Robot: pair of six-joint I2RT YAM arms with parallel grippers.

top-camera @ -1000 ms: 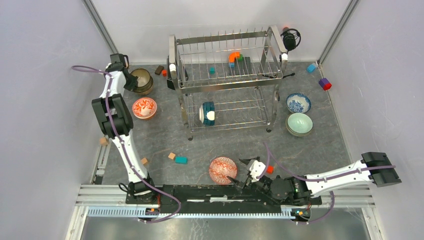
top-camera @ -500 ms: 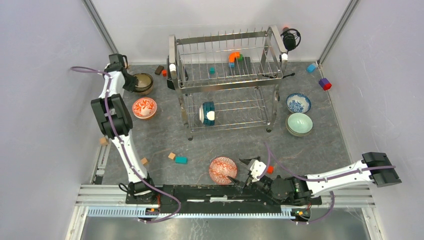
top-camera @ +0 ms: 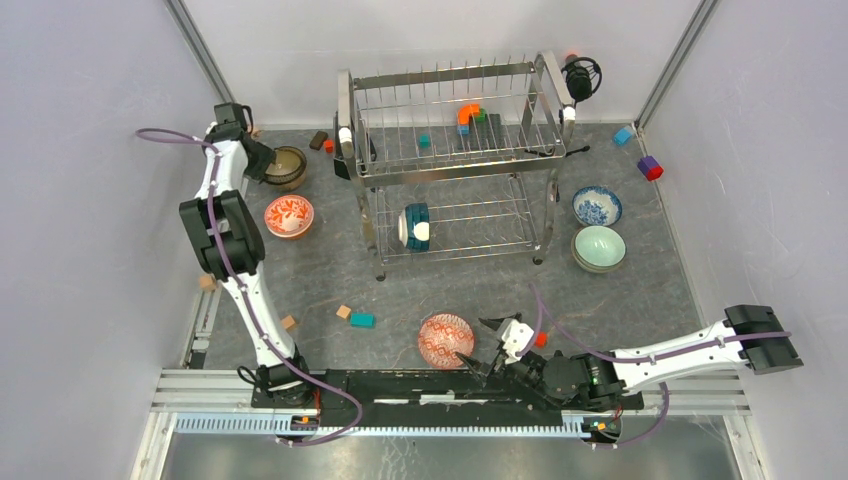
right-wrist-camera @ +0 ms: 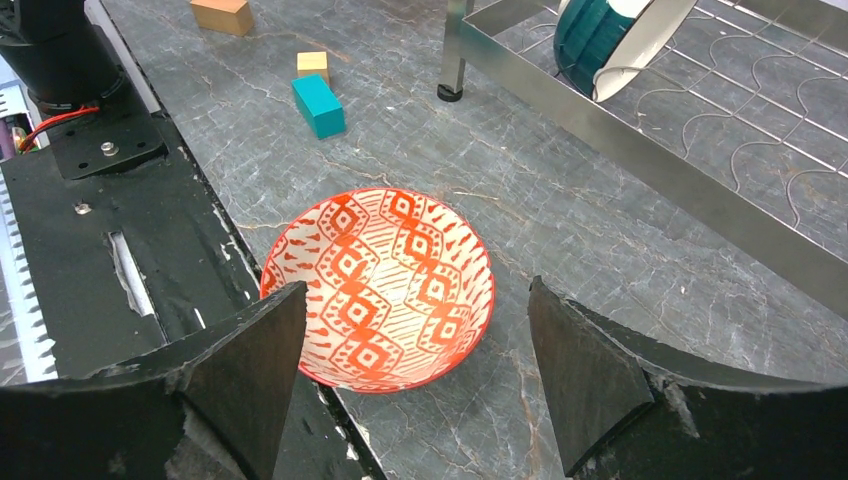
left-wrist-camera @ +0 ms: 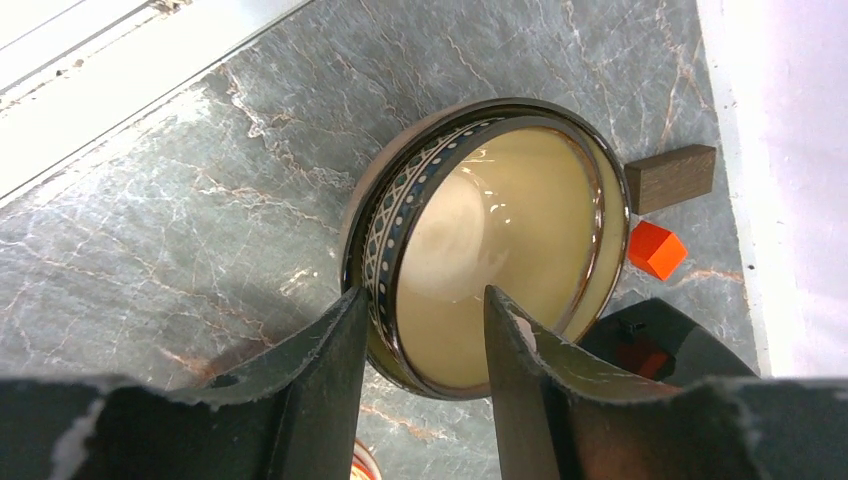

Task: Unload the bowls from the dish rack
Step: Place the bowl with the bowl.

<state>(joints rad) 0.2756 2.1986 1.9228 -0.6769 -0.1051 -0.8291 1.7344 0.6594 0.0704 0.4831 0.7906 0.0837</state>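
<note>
One bowl is left in the dish rack [top-camera: 452,171]: a teal bowl [top-camera: 415,226] with a white inside, standing on edge on the lower tier; through the upper tier only small coloured blocks [top-camera: 468,114] show, and no bowl.

The other bowls sit on the counter [top-camera: 450,290] around the rack: a blue-and-white bowl [top-camera: 597,206] and a pale green bowl [top-camera: 599,247] to its right; two nested brown-gold bowls [left-wrist-camera: 500,240] and a far red-and-white bowl [top-camera: 289,215] to its left; a near red-and-white bowl [right-wrist-camera: 380,300] close to the arms' bases.

The left end effector [left-wrist-camera: 420,320] is at the upper brown-gold bowl, which rests tilted inside the other; one finger is outside the wall and one inside, standing wider apart than the wall, so it reads as released, not pinching. The right end effector [right-wrist-camera: 415,290] is spread wide just right of the near red-and-white bowl, pointing level toward it, grasping nothing.

I judge the step in hand to be the setting-down of the upper brown-gold bowl; next the left arm needs to lift clear of the rim without tipping it; then one arm must reach between the tiers and take the teal bowl by its upright rim, minding the wires.
</note>
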